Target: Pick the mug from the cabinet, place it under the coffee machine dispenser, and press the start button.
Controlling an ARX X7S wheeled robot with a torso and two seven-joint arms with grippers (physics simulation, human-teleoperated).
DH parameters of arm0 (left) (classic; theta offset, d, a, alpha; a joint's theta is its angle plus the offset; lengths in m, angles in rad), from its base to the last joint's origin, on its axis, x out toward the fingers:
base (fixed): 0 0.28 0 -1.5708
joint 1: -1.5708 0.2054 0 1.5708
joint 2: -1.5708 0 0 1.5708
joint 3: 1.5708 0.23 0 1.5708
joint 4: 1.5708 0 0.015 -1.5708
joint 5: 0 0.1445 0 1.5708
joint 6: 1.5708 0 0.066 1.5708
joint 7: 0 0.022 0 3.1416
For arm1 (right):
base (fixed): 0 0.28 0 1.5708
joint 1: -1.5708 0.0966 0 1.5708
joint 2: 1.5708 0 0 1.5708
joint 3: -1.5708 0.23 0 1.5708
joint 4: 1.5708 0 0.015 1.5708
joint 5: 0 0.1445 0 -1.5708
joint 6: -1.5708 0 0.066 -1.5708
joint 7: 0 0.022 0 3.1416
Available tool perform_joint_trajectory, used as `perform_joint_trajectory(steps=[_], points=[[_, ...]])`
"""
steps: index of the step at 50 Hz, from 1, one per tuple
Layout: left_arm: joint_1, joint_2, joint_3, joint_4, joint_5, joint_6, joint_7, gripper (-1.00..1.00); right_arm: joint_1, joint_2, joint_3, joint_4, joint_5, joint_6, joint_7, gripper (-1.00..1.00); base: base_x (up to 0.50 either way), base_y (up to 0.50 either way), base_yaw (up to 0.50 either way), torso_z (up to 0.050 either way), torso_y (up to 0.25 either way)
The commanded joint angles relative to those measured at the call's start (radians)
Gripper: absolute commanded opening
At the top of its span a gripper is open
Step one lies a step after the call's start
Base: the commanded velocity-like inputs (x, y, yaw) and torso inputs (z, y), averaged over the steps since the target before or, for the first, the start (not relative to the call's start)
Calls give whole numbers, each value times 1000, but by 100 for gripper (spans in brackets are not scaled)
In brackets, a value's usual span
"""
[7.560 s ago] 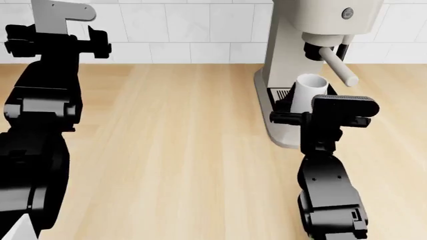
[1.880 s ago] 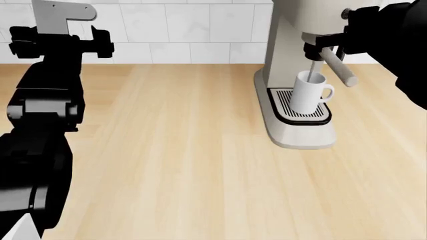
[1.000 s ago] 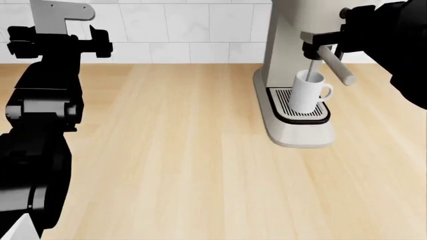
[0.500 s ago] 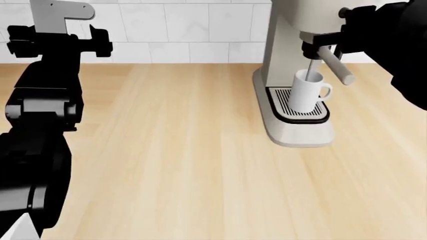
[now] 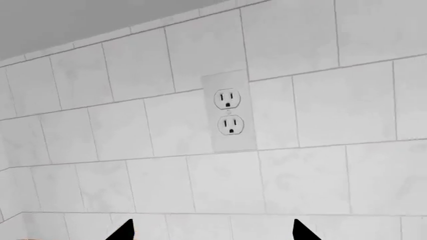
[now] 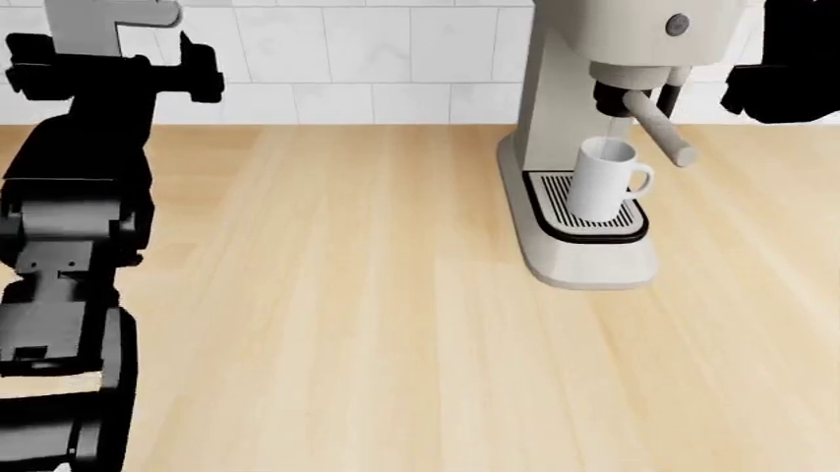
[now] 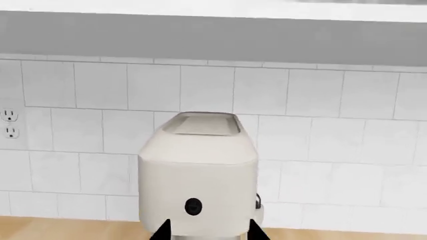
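Wide bare wooden counter (image 6: 354, 295) is seen left of and in front of the coffee machine (image 6: 584, 147), which stands at the far right against the tiled wall (image 6: 393, 59). The left arm (image 6: 79, 177) is raised along the left edge; left gripper (image 5: 212, 234) faces a wall outlet (image 5: 229, 118), tips spread apart. The right gripper (image 7: 209, 231) is held back from the machine head, level with the start button (image 7: 193, 206), tips parted, nothing between them. The mug (image 6: 604, 177) stands on the drip grille (image 6: 565, 202) under the dispenser (image 6: 613, 98), handle right, well apart from both grippers.
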Motion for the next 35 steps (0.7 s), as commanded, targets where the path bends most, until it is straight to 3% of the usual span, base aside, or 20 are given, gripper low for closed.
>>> perform_joint_trajectory(steps=[1, 5, 11, 16, 17, 21, 24, 35], points=[[287, -69, -47, 912, -118, -470, 62, 100, -70, 72, 122, -192, 113, -59, 152, 100, 0, 0, 0, 0, 0], [333, -79, -101, 1201, -195, -665, 56, 100, -119, 73, 160, -236, 127, -93, 189, 100, 0, 0, 0, 0, 0], [296, -56, -208, 1525, -340, -970, 57, 100, -187, 69, 207, -290, 127, -130, 230, 100, 0, 0, 0, 0, 0], [220, 0, -381, 1785, -516, -1296, 71, 100, -253, 68, 263, -329, 127, -160, 249, 100, 0, 0, 0, 0, 0], [226, -20, -431, 1789, -666, -1298, -18, 100, -262, 67, 269, -332, 122, -162, 249, 100, 0, 0, 0, 0, 0], [198, -134, -565, 1713, -1266, -1279, -584, 100, -285, 63, 283, -345, 112, -168, 258, 100, 0, 0, 0, 0, 0], [208, -198, -534, 1702, -1679, -1198, -757, 100, -296, 59, 285, -359, 112, -171, 267, 100, 0, 0, 0, 0, 0], [261, -248, -496, 1738, -1835, -1099, -859, 100, -316, 43, 286, -411, 125, -183, 281, 100, 0, 0, 0, 0, 0]])
